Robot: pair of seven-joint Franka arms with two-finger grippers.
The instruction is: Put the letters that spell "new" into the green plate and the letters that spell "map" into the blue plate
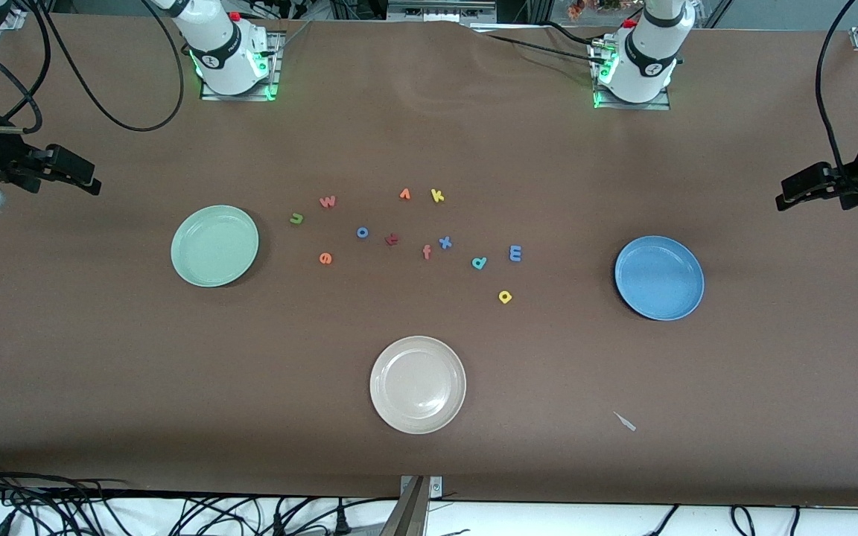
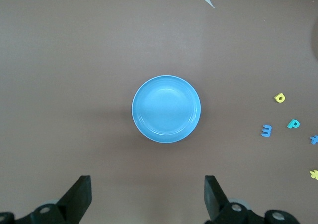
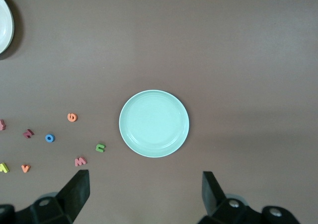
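Front view shows both plates bare. Left gripper (image 2: 148, 199), spread, hangs over the round blue plate (image 1: 659, 278); right gripper (image 3: 145, 196), spread, over the round mint-green plate (image 1: 214, 246). Olive foam "n" (image 1: 296, 218) lies at the green plate's two o'clock: descend straight, pinch squarely.

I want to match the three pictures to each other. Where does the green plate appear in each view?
Front view: the green plate lies toward the right arm's end of the table.
Left wrist view: not in it.
Right wrist view: in the middle of the picture, below the open right gripper.
Shared landmark: the olive-green "n" beside it.
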